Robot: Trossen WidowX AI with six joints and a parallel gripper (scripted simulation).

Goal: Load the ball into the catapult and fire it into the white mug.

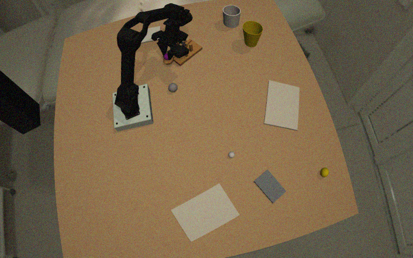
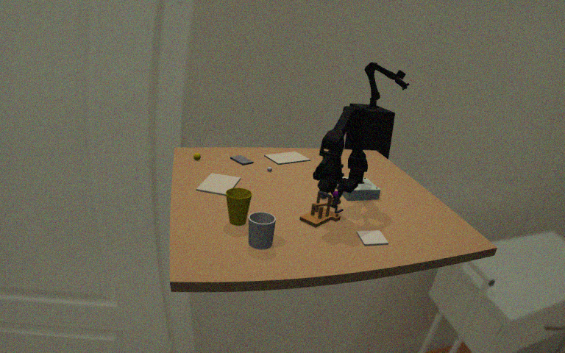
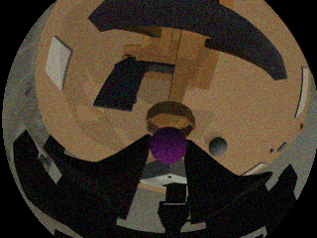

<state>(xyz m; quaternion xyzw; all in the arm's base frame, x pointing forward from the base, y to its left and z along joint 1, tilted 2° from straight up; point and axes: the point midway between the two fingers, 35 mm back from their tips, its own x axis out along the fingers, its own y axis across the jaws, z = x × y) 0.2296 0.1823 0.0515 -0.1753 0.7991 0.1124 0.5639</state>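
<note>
My gripper (image 1: 166,57) (image 2: 335,195) (image 3: 168,142) is shut on the purple ball (image 1: 165,56) (image 2: 335,193) (image 3: 168,146). The ball is just above the round cup of the catapult arm (image 3: 170,107); in the wrist view it overlaps the cup's near rim. Whether they touch cannot be told. The wooden catapult (image 1: 197,48) (image 2: 315,220) (image 3: 200,74) stands on the table, partly hidden by my gripper in the top view. The white mug (image 1: 231,19) (image 2: 261,234), greyish in this light, stands upright near the table's edge, apart from the catapult.
A yellow cup (image 1: 251,35) (image 2: 237,209) stands beside the mug. A grey ball (image 1: 172,87) (image 3: 218,146) lies near my base (image 1: 146,105). A small white ball (image 1: 231,155), a yellow ball (image 1: 324,172), a grey pad (image 1: 269,186) and several white sheets lie farther off.
</note>
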